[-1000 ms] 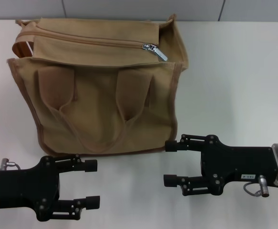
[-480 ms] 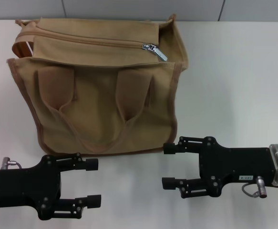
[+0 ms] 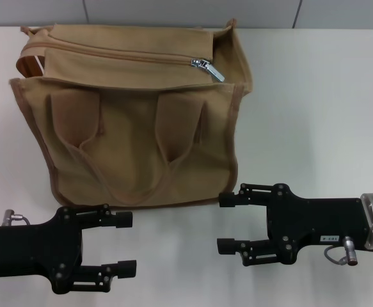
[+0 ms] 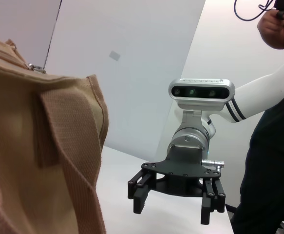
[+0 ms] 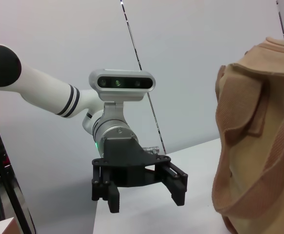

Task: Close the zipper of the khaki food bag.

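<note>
The khaki food bag (image 3: 135, 134) stands on the white table, left of centre, with its handles hanging down the front panel. The zipper track (image 3: 116, 54) runs along the top flap. Its silver slider and pull tab (image 3: 208, 67) sit near the track's right end. Orange lining shows at the bag's left end (image 3: 30, 64). My left gripper (image 3: 132, 243) is open and empty, on the near side of the bag's lower left corner. My right gripper (image 3: 221, 222) is open and empty, just off the bag's lower right corner. Neither touches the bag.
The white table (image 3: 314, 96) extends to the right of the bag. The left wrist view shows the bag's side (image 4: 34, 156) and the right gripper (image 4: 172, 210). The right wrist view shows the left gripper (image 5: 146, 202) and the bag (image 5: 258, 146). A person (image 4: 273, 146) stands beyond the table.
My right gripper has drifted slightly left and toward me. The left gripper has barely shifted. The bag and the slider have not moved.
</note>
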`<state>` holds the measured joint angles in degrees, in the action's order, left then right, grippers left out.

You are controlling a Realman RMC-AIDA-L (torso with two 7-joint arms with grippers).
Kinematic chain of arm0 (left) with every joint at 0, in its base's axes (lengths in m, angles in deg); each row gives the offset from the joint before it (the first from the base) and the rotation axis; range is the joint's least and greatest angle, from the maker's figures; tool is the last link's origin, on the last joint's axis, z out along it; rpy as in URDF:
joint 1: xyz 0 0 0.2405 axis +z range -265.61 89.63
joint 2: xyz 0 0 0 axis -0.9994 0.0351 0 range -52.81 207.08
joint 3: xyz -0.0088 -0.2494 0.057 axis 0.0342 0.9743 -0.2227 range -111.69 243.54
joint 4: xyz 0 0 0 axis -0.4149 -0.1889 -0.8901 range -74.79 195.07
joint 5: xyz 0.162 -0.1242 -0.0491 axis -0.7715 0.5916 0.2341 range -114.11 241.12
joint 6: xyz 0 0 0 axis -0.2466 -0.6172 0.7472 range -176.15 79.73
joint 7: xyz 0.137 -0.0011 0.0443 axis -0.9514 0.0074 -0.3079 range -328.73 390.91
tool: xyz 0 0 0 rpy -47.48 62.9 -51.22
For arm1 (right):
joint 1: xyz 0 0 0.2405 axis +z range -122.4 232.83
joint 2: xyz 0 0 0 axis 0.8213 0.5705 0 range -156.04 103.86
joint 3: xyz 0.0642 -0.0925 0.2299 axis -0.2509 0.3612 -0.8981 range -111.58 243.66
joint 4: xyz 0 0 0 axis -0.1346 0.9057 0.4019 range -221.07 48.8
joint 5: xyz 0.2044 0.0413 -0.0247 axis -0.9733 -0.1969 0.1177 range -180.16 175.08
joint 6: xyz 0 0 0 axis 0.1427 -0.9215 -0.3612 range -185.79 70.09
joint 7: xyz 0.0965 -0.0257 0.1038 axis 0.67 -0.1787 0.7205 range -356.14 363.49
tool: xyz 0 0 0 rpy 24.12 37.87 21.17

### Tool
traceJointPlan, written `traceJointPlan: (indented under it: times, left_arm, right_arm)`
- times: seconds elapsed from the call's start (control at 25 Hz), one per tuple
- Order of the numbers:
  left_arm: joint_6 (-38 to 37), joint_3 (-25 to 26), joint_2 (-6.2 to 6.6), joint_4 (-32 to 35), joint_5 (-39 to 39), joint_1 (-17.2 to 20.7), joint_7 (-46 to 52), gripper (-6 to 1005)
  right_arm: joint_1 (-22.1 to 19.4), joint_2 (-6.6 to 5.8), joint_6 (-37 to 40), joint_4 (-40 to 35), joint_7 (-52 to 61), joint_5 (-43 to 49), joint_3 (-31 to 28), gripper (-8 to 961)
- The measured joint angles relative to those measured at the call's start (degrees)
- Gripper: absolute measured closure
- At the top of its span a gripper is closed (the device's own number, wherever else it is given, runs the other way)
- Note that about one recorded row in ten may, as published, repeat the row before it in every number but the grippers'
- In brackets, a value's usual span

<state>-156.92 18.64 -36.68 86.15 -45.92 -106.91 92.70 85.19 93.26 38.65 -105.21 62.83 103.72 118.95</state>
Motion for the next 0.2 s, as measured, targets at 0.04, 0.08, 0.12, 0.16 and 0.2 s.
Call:
traceJointPlan:
  times: [0.04,0.08,0.12,0.16,0.2]
  left_arm:
    - [-0.02,0.00,0.00,0.00,0.00,-0.01,0.00,217]
    - [-0.02,0.00,0.00,0.00,0.00,-0.01,0.00,217]
    - [-0.03,0.00,0.00,0.00,0.00,0.00,0.00,217]
    - [-0.05,0.00,0.00,0.00,0.00,0.02,0.00,217]
    - [-0.08,0.00,0.00,0.00,0.00,0.03,0.00,217]
  right_arm:
    - [0.00,0.00,0.00,-0.01,0.01,0.00,0.00,168]
    - [0.00,0.00,0.00,-0.01,0.01,0.00,0.00,168]
    - [0.00,0.00,0.00,0.00,0.01,0.00,0.00,168]
    - [0.00,0.00,0.00,0.00,0.04,0.00,0.00,168]
    - [0.00,0.00,0.00,0.00,0.10,0.00,0.00,168]
